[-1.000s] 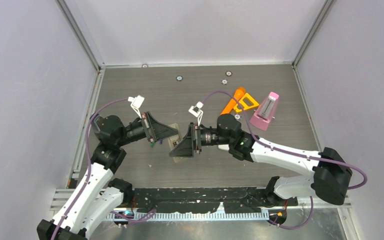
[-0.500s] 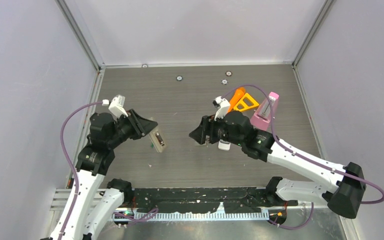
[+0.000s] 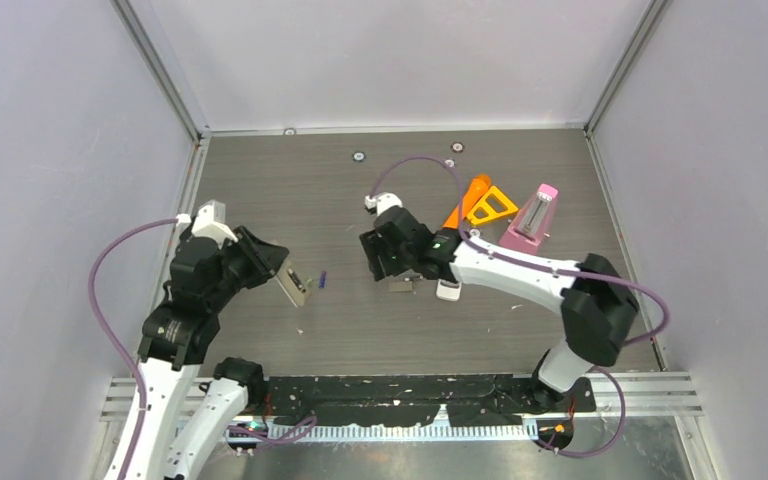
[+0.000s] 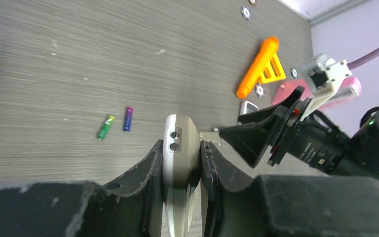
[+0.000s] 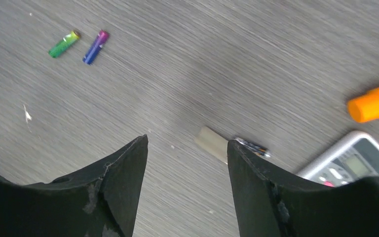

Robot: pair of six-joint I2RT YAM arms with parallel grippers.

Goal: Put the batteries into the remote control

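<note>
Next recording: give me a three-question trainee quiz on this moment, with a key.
1. True or false: the left end effector is shut on a beige remote.
2. Which pair lies side by side? A) the green battery and the purple battery; B) two dark batteries; C) the green battery and a dark one.
3. Fill in: the right end effector stands ____ and holds nothing.
Key: 1 true; 2 A; 3 open.
</note>
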